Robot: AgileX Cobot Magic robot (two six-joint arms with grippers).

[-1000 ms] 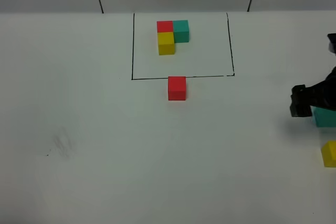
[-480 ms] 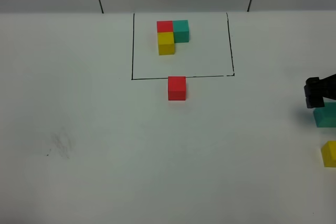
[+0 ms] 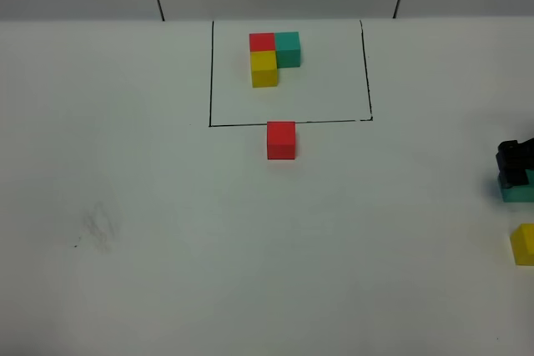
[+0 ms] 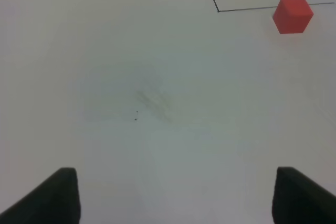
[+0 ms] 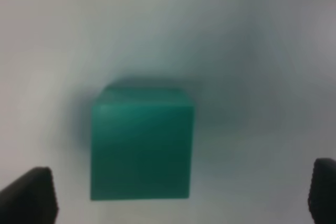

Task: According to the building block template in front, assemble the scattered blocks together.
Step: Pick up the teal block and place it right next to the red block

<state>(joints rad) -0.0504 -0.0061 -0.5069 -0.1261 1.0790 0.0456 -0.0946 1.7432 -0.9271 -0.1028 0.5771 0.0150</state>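
Right wrist view: right gripper (image 5: 176,203) hangs over the teal cube (image 5: 140,142), jaws spread wide, nothing touching or gripped yet. The cube sits nearer one finger than the other, so centre it first, or closing will likely shove or twist it. Then drop until the pads meet the flat sides about mid-height, with faces square to the fingers. Exterior high view: teal cube at the far right edge of the table (image 3: 167,289), yellow cube (image 3: 524,243) near it but apart, red cube (image 3: 281,140) just outside the black frame (image 3: 211,72) holding the template (image 3: 274,56). Left gripper (image 4: 173,198) wide open, empty, idle. Teal probably goes flush beside red, matching the template.
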